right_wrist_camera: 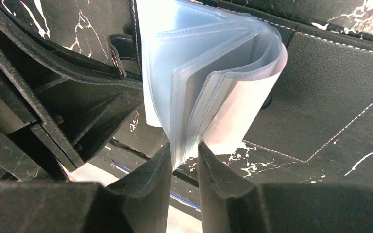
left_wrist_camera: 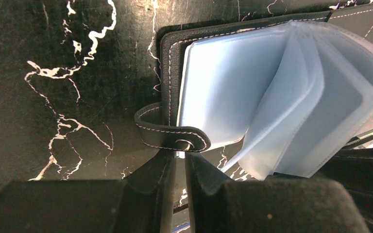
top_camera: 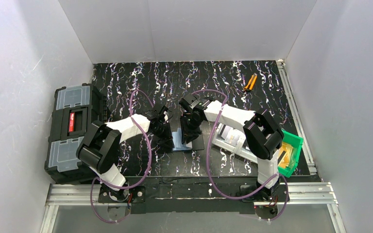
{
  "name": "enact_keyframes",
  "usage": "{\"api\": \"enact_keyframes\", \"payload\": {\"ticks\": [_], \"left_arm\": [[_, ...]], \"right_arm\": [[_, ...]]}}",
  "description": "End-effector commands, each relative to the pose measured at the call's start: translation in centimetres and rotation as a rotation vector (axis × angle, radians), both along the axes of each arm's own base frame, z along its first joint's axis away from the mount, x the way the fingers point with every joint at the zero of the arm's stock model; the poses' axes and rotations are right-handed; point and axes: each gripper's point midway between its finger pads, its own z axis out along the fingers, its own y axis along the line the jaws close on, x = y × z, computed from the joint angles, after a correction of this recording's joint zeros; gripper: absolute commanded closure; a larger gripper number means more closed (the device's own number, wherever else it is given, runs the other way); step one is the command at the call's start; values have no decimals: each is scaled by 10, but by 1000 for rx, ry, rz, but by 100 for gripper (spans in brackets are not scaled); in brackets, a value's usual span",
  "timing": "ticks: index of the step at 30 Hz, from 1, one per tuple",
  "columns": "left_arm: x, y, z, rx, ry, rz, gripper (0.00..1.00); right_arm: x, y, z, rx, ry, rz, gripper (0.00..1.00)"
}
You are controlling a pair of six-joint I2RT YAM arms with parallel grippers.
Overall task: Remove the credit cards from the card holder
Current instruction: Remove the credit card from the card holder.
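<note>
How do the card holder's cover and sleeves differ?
The cover is black, opaque and white-stitched; the sleeves are pale blue and translucent. The cover lies flat on the table; the sleeves fan up, their edges loose between the right gripper's open fingers. Both belong to one open holder.

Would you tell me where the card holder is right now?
In the top view, the card holder lies open on the table between the left gripper and the right gripper, left of the green bin.

From above, the left claw [top_camera: 166, 136] and right claw [top_camera: 190, 132] cover most of the card holder [top_camera: 179, 142]. Its sleeves [left_wrist_camera: 291, 97] run past the left-wrist picture's edge, and their contents seem unreadable.
</note>
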Motion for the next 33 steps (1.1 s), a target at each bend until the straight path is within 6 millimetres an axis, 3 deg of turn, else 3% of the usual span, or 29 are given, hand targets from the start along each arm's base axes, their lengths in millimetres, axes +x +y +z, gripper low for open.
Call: {"api": "enact_keyframes", "payload": {"ticks": [1,7,15,23,33], "left_arm": [[-9,6,-6,31,4,-6,89],[-9,11,9,40,-27,-4,90],[-9,12,21,34,-50,-1,91],[-7,13,29,35,-69,3,91],[8,-3,38,-13,-81,-22,90]], "right_arm": [[3,11,10,44,-20,12,64],[2,7,9,38,-28,1,42],[2,6,6,32,-29,-12,28],[3,-4,7,10,-55,-35,26],[4,-5,-9,-26,-33,-31,28]]}}
